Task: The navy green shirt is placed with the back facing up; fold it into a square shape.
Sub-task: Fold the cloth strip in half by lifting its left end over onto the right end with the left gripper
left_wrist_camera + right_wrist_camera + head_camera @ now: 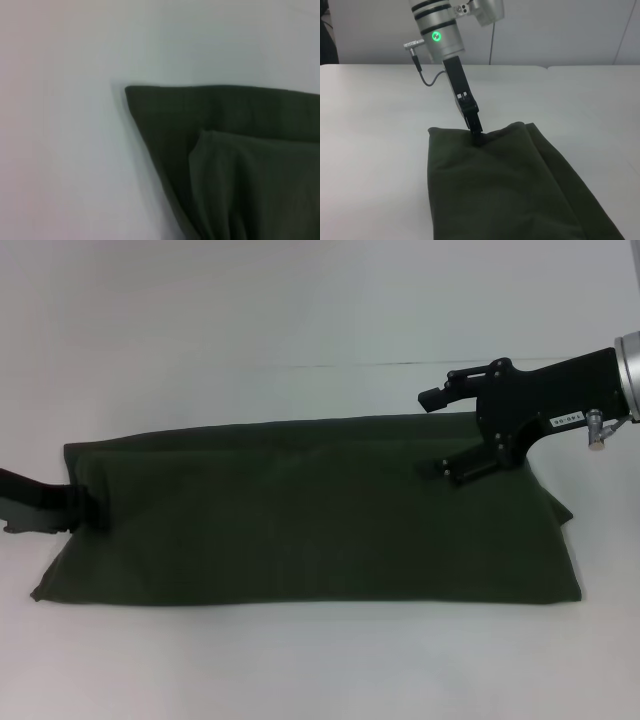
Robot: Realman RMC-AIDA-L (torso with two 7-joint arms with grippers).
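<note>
shirt on table, left hand at left edge, right hand over far right

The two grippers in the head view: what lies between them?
In the head view, only the navy green shirt lies between the left gripper at its left end and the open right gripper above its right end. Nothing else is there.

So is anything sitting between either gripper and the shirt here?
Nothing visible. The left gripper is already at the left edge of the navy green shirt, and the right gripper hangs open over its far right corner. Only the white table surrounds it.
</note>
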